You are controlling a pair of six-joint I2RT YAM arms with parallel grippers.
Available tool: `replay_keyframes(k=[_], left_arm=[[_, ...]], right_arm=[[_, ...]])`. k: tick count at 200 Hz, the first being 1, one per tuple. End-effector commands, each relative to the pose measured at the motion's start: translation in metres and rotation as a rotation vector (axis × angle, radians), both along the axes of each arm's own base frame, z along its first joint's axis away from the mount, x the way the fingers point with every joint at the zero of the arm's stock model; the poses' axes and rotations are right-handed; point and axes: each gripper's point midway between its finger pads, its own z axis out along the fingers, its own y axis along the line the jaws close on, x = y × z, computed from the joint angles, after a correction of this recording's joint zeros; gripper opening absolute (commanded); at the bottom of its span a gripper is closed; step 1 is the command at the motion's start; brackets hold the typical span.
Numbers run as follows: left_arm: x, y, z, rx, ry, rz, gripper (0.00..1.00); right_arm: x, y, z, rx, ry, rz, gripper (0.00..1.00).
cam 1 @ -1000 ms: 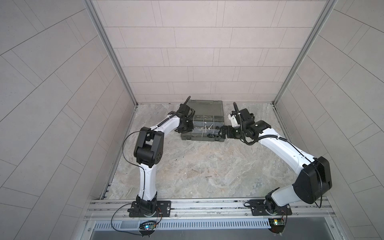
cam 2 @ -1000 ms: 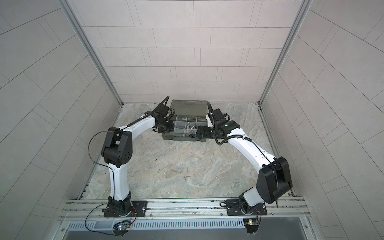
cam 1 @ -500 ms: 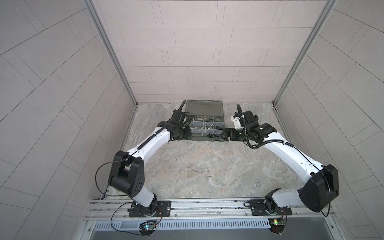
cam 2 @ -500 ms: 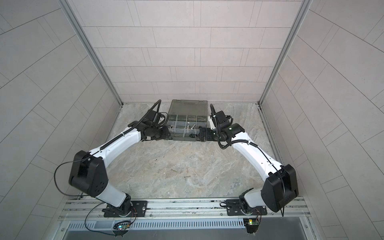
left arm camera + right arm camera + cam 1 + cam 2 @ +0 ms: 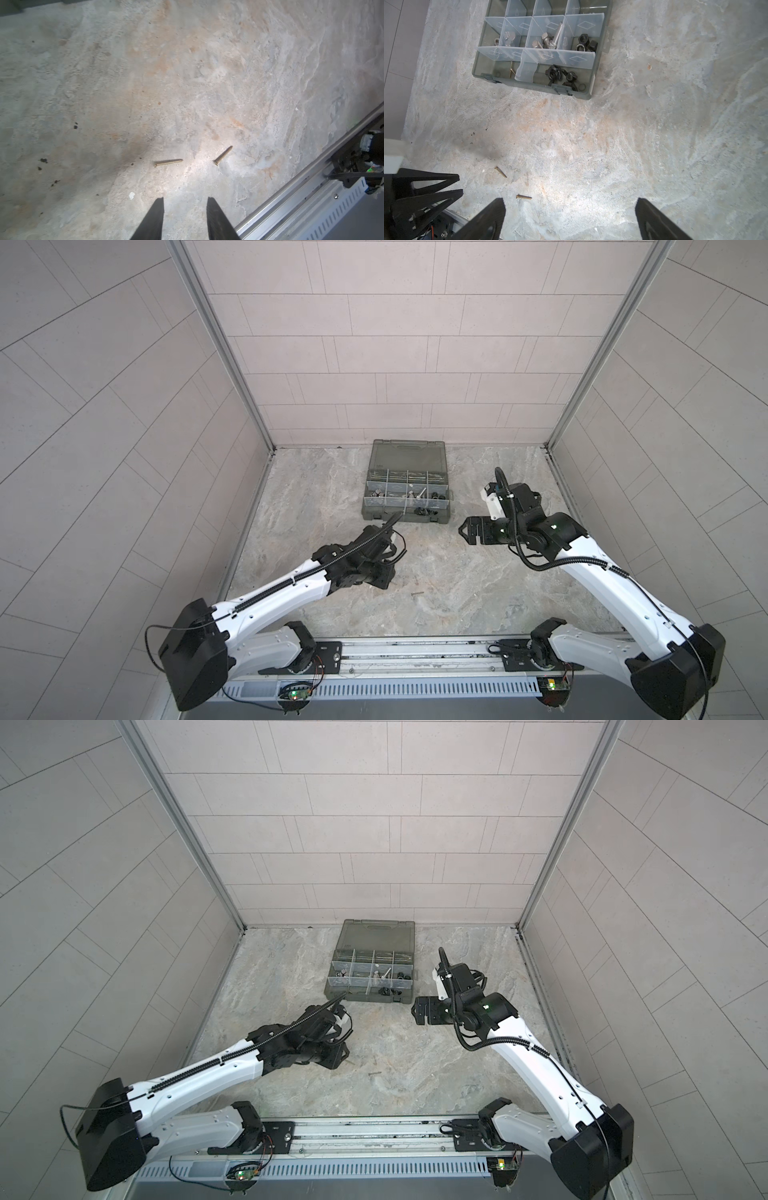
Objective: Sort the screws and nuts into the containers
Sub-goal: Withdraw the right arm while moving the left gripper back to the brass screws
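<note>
Having left the case (image 5: 533, 86) at the far edge of the table (image 5: 316, 489), the left pincer (image 5: 185, 199), half open and empty, now aims at two loose screws (image 5: 168, 162) nearer the front edge, probably to pick one; the right pincer (image 5: 570, 200) waits wide open, empty.

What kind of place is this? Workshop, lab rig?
Probably an enclosed robot test cell, not a workshop: pale panel walls box in a stone-look tabletop, and left arm and right arm sit on a metal rail at its front.

No readable text or labels
</note>
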Motion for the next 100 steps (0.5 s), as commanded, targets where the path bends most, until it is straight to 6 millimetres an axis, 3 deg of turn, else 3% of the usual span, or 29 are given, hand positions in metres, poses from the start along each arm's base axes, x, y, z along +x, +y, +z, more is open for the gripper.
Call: replay_keyframes(k=[1,51,100], left_arm=[[-0.004,-0.01,-0.007,0.056,-0.073,-0.066,0.39],[-0.025,-0.041,-0.04,0.225,-0.111,-0.284,0.4],[-0.024,-0.057,-0.042,0.282,-0.147,-0.376,0.41]], right_arm=[[-0.014,-0.012,0.0,-0.022,0.008,-0.029,0.99],[-0.027,-0.016,0.008,-0.017,0.023,-0.029,0.99],[-0.031,-0.026,0.006,-0.026,0.029,-0.045,0.99]])
